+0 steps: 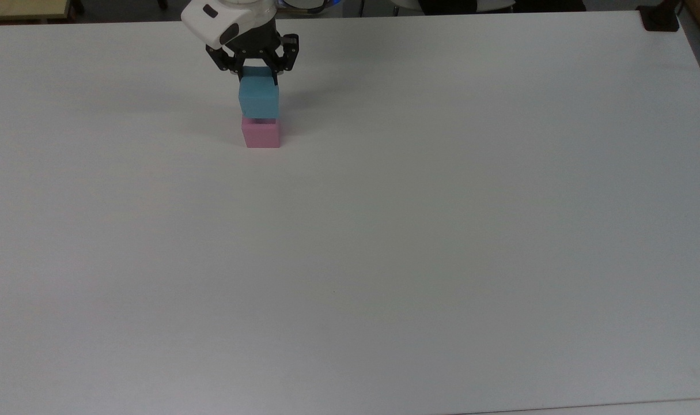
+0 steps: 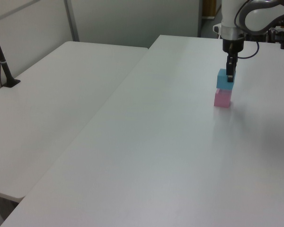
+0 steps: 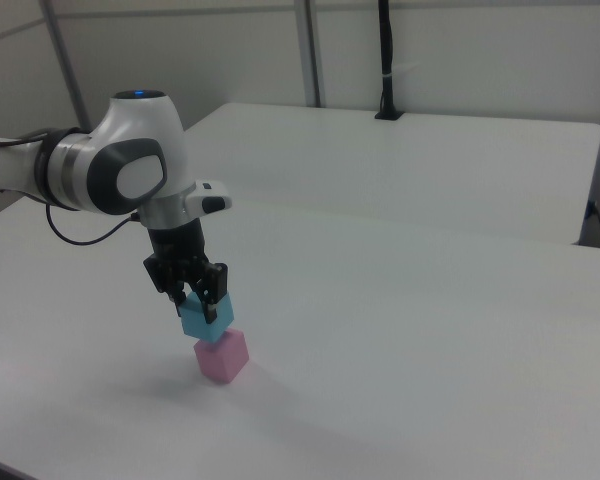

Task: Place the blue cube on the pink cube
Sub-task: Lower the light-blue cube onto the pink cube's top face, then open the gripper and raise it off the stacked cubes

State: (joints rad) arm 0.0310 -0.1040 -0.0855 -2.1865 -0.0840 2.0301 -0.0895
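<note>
My gripper (image 1: 258,76) (image 2: 230,74) (image 3: 197,305) is shut on the blue cube (image 1: 260,99) (image 2: 223,80) (image 3: 206,318), with a black finger on each side of it. The pink cube (image 1: 261,134) (image 2: 222,99) (image 3: 221,356) sits on the white table (image 1: 384,230) right under the blue cube. In the left view and the right view the blue cube's underside is at or just above the pink cube's top; I cannot tell whether they touch. In the right view the blue cube sits slightly toward the right view's left of the pink one.
A second white table (image 2: 61,94) (image 3: 410,160) stands beside this one. A black post (image 2: 2,61) (image 3: 385,60) is clamped to it. A black clamp (image 1: 661,17) sits at the table's far right corner in the top view.
</note>
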